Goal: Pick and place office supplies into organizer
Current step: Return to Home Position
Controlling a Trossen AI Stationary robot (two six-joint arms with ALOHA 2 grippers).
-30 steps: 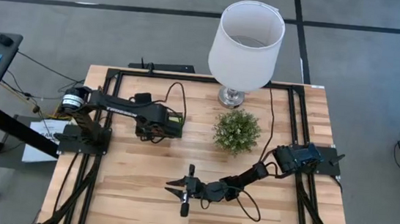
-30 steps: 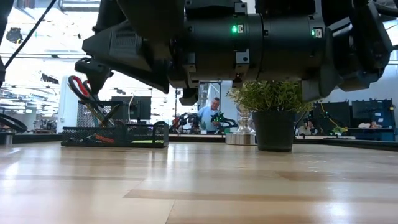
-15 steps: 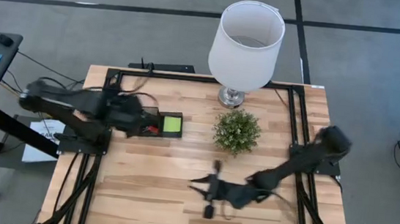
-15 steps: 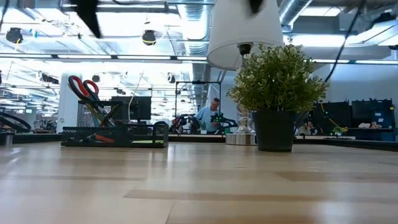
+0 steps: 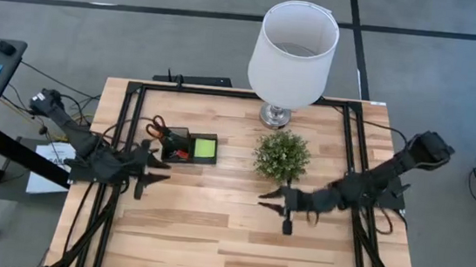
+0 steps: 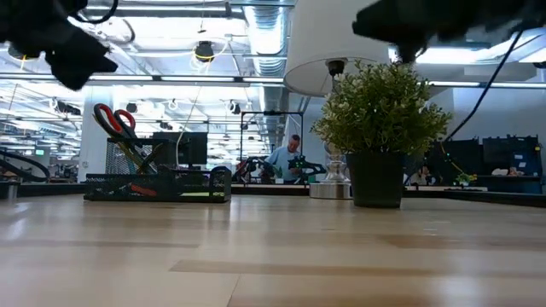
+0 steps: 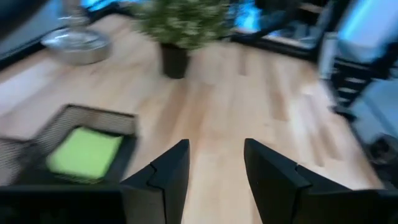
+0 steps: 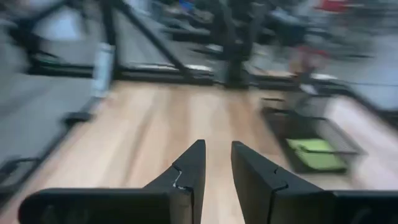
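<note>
The black mesh organizer (image 5: 186, 145) stands on the table's left-far part. Red-handled scissors (image 5: 158, 128) stick up out of its taller compartment, and the lime-green sticky-note pad (image 5: 206, 149) lies in its low tray. The low view shows the organizer (image 6: 158, 184) with scissors (image 6: 115, 120) and pens (image 6: 141, 155) leaning in it. My left gripper (image 5: 158, 171) hovers open just near-left of the organizer, holding nothing. My right gripper (image 5: 265, 199) hovers open near the plant's near side, also holding nothing. The left wrist view looks past my left gripper (image 7: 216, 155) at the sticky-note pad (image 7: 84, 153).
A small green potted plant (image 5: 281, 155) stands right of the organizer, and a white-shaded lamp (image 5: 293, 47) stands behind it at the far edge. Black frame rails (image 5: 124, 131) run along the table's left and right sides. Bare wood lies across the near half (image 5: 211, 236).
My left gripper has drawn back from over the organizer toward the table's near edge. My right gripper has moved from the near middle toward the right and far side, rising out of the low view. The organizer and its contents have stayed put.
</note>
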